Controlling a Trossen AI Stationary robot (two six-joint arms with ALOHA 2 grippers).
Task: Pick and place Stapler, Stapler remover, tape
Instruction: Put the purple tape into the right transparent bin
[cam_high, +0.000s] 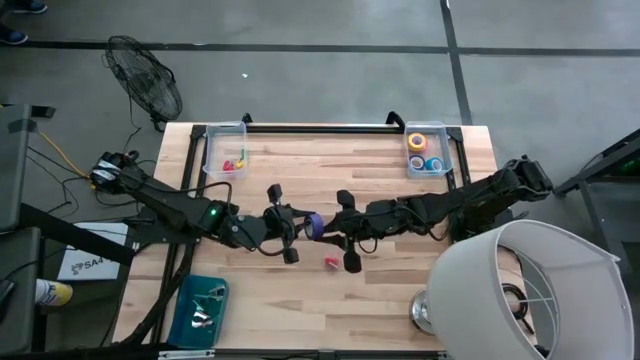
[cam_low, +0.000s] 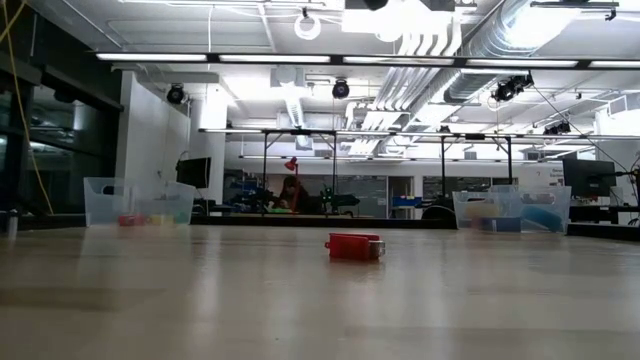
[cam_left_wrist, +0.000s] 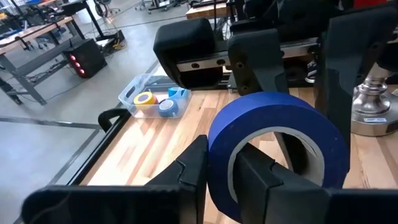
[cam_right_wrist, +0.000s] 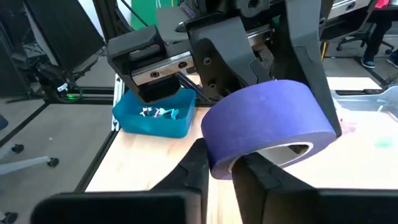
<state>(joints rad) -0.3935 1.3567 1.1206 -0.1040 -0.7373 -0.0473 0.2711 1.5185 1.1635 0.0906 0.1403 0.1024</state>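
A blue-purple tape roll hangs above the middle of the table, between my two grippers. My left gripper reaches in from the table's left and is shut on it. My right gripper reaches in from the right and is shut on it too. A small red stapler lies flat on the wood just nearward of the grippers. The low view shows neither the roll nor the grippers. My left gripper pinches the roll's wall, one finger inside the pale hollow and one outside. The fingers come about level from the table's left. The roll is clear of the table. My right gripper pinches the wall on the roll's other side, one finger reaching into the hollow and one on the outer face. The fingers come about level from the table's right. The roll is clear of the table.
At the far left a clear bin holds small coloured items. Another clear bin, at the far right, holds tape rolls. A blue tray sits at the near left. A big white lampshade covers the near right corner.
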